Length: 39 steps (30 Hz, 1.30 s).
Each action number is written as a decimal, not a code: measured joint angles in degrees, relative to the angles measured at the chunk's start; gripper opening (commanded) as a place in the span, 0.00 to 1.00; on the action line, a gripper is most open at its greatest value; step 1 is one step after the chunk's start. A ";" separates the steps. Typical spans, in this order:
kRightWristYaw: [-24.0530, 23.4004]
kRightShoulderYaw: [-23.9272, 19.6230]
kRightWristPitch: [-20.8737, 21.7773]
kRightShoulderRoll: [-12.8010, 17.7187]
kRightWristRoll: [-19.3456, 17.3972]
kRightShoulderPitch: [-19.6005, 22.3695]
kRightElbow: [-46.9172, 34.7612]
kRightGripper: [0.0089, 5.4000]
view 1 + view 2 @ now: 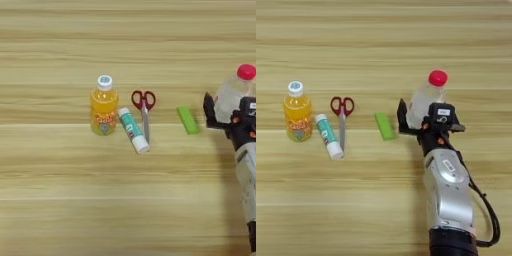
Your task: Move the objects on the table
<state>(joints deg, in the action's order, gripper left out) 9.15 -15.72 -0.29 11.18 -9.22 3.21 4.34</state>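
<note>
The clear bottle (425, 100) has a see-through plastic body, rounded at the shoulder, and a smooth red cap (438, 77). It leans with the cap pointing away from the robot and a little to the right. The hand (418, 117) is open around its lower part: one black finger (402, 117) lies against the bottle's left side, and the black block of the hand covers the right side. Behind the hand comes the silver forearm (448, 192), a shiny metal cylinder with a black cable (488, 212) beside it.

The other things lie in a row to the left of the clear bottle. Nearest is the small green block (384, 125), flat, rectangular and matte, just beside the black finger but apart from it. Further left lie the scissors (342, 117) with red loop handles and grey blades, shut. The teal-and-white tube (328, 136) is just beside them, maybe touching. Farthest from the clear bottle stands the orange juice bottle (298, 112), upright, with a white cap and a coloured label. The worktop (381, 45) is light wood with horizontal plank lines.
</note>
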 measured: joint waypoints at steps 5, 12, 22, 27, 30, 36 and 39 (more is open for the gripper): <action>0.00 0.04 -0.11 -0.05 -0.02 -0.56 -0.77 0.99; -0.04 0.09 -0.73 -0.53 -0.26 -3.05 -4.97 0.99; -0.16 -0.47 -2.97 -1.70 -1.36 -10.75 -13.24 0.99; -0.18 -0.57 -3.10 -2.30 -1.35 -14.79 -15.86 0.99; -0.11 -0.15 -3.86 -2.85 -1.32 -18.33 -19.23 0.99; -0.02 1.63 -3.11 -4.77 -0.21 -24.73 -21.95 0.99; 0.07 3.09 -2.32 -5.32 0.90 -26.95 -22.04 0.99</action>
<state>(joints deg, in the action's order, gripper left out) 9.22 -12.63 -2.61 5.86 -8.32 -23.75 -17.69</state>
